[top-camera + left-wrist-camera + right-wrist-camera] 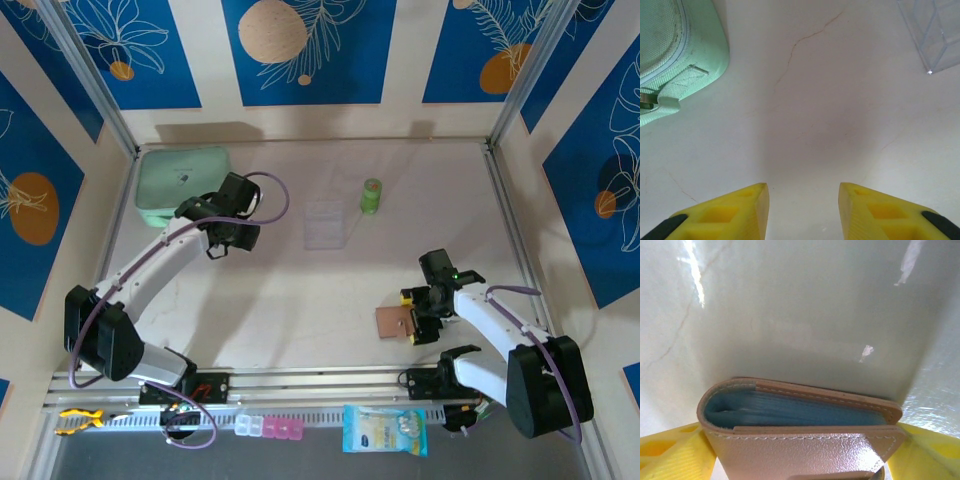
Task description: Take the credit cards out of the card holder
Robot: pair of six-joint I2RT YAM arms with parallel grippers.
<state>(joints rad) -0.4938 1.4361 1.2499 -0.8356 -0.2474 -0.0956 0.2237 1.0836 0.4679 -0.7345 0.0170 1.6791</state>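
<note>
The tan-pink card holder (pixel 392 322) lies folded shut on the table at the near right. My right gripper (pixel 413 318) straddles it from the right. In the right wrist view the card holder (pixel 805 445) fills the gap between the yellow fingers (pixel 670 450), which press against both of its short sides. Grey-blue pocket panels show along its open edge. The credit cards are hidden inside it. My left gripper (pixel 215 250) hovers at the far left, beside the mint pouch. In the left wrist view the left gripper (pixel 803 200) is open over bare table with nothing between its fingers.
A mint-green zip pouch (pixel 180 183) (pixel 670 50) lies at the back left. A clear plastic box (pixel 325 222) (pixel 935 35) and a small green bottle (pixel 371 195) stand at the back middle. A snack packet (pixel 385 430) and a pill box (pixel 268 428) rest on the front rail.
</note>
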